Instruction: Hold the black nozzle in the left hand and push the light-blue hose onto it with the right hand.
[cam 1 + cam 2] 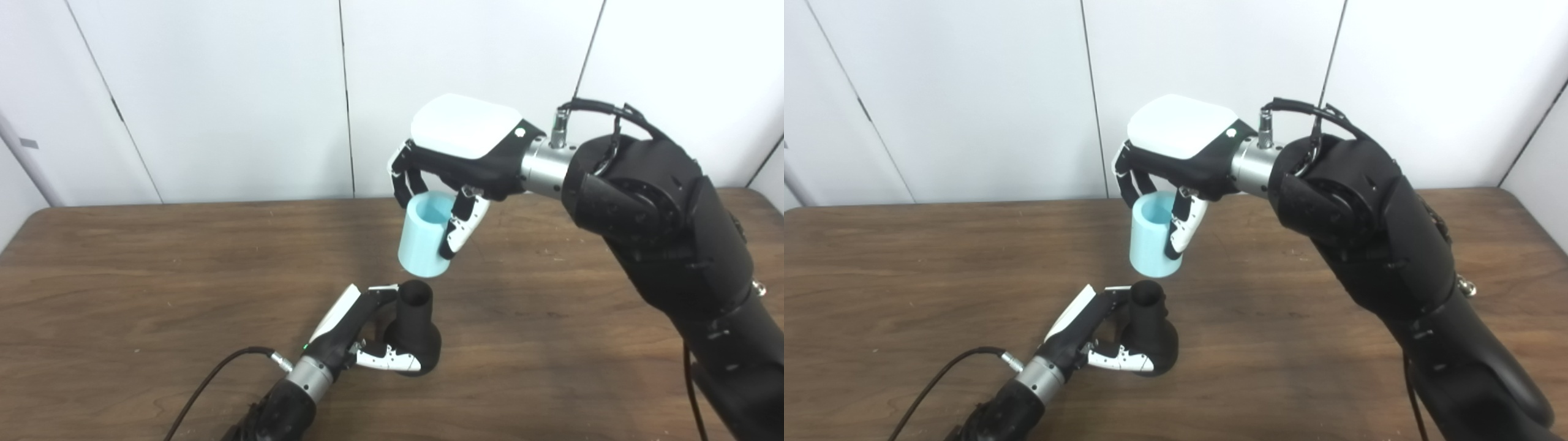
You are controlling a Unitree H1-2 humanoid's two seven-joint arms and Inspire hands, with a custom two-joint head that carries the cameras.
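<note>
The black nozzle [418, 334] stands upright on the wooden table [153, 275], its narrow open neck pointing up. My left hand [355, 340] is shut on the nozzle, fingers wrapped round its wide base from the left. The light-blue hose [424, 242], a short thick tube, hangs in the air just above and slightly behind the nozzle's mouth, with a small gap between them. My right hand [456, 159] is shut on the hose from above, fingers down both sides; its open top shows. In the right eye view the hose [1151, 242] sits over the nozzle [1149, 334].
The right arm [661, 245] reaches in from the lower right, high above the table. A black cable [208, 373] trails from the left wrist toward the front edge. White wall panels stand behind the table's far edge.
</note>
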